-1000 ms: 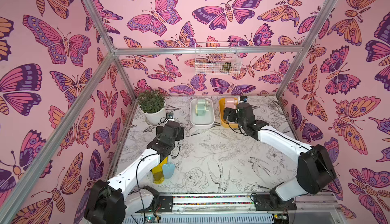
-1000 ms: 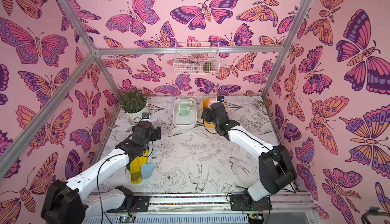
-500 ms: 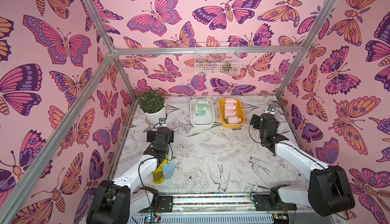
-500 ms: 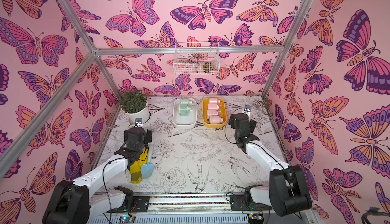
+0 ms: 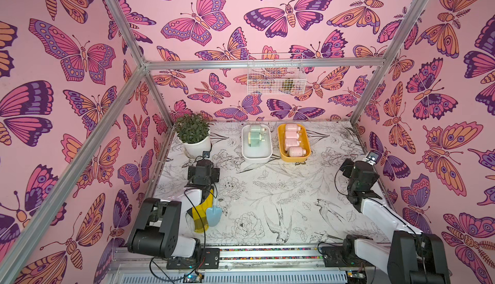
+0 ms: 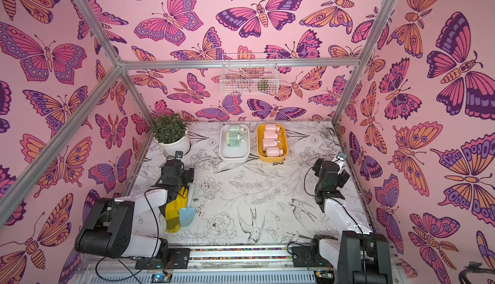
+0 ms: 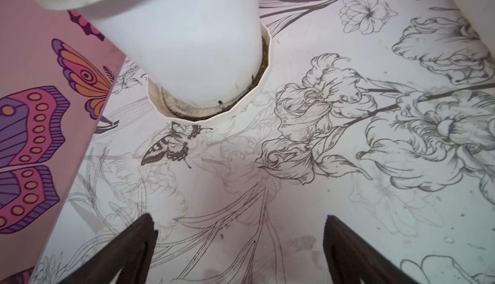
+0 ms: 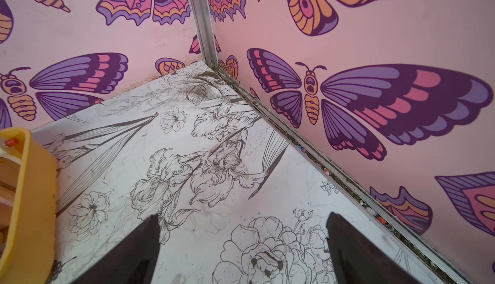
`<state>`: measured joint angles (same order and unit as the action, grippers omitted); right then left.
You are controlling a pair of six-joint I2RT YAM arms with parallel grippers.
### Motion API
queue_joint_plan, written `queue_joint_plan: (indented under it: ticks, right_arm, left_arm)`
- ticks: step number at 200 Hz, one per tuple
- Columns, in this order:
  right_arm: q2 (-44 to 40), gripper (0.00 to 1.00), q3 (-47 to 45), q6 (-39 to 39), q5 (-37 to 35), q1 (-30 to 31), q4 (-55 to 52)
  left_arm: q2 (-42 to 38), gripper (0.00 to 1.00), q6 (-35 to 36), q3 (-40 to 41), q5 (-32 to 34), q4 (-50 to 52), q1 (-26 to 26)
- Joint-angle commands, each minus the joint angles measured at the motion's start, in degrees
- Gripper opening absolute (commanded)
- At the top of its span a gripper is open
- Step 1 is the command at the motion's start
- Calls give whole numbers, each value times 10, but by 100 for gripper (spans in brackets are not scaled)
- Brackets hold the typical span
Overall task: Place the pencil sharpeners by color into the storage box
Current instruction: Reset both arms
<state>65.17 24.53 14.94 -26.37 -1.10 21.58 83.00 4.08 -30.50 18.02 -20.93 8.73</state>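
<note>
You see two mint green sharpeners (image 5: 255,138) in a white tray (image 5: 256,156), pale pink sharpeners (image 5: 293,142) in a yellow tray (image 5: 281,146), and a black-line floral tabletop (image 5: 281,194).

Both top views sit high above the front rail, side by side, looking down and toward the back wall; both cover the whole floral-print tabletop (image 5: 267,189) (image 6: 254,189), both arms, the white rectangular plastic bin (image 5: 256,157) (image 6: 233,156) and the yellow oval plastic bin (image 5: 294,157) (image 6: 272,157), with a slight sideways offset between them. Left wrist cam is close to the table, looking past two dark fingertips (image 7: 128,250) at the white round plant pot (image 7: 187,41) and the butterfly-print pink wall. Right wrist cam, equally low, faces a back corner of the enclosure and catches that yellow bin's rim (image 8: 29,189) at frame edge, so it overlaps the top views there.
</note>
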Motion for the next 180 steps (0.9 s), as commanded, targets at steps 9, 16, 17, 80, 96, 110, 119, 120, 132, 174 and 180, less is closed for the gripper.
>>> queue_joint_plan:
  ticks: [9,16,17,80,96,110,119,120,132,174,180]
  right_arm:
    - [13,99,8,2,-19,-3,9]
    - [15,99,7,1,-18,-3,15]
    - [15,99,6,2,-18,-3,15]
    - [29,99,5,9,23,-3,32]
    - [27,99,4,8,29,-3,33]
    - [23,99,3,7,31,-3,33]
    - [20,99,1,8,34,-3,33]
    - [20,99,1,8,34,-3,34]
    - [18,99,-2,10,39,-3,38]
    - [25,99,-8,-2,44,-3,46]
    - [26,99,-8,-5,43,-3,47]
  left_arm:
    - [20,100,27,-4,-52,-76,-4]
    - [21,100,30,2,-55,-100,-3]
    - [22,100,30,3,-55,-103,-3]
    - [-9,100,30,91,-94,-243,-10]
    - [-11,100,29,94,-109,-247,-16]
    - [-13,100,17,101,-137,-255,-33]
    - [-2,100,3,107,-162,-268,-54]
    - [0,100,2,107,-166,-269,-56]
    - [51,100,-2,111,-195,-347,-69]
    - [51,100,-35,83,-127,-280,-74]
    - [52,100,-48,81,-103,-277,-76]
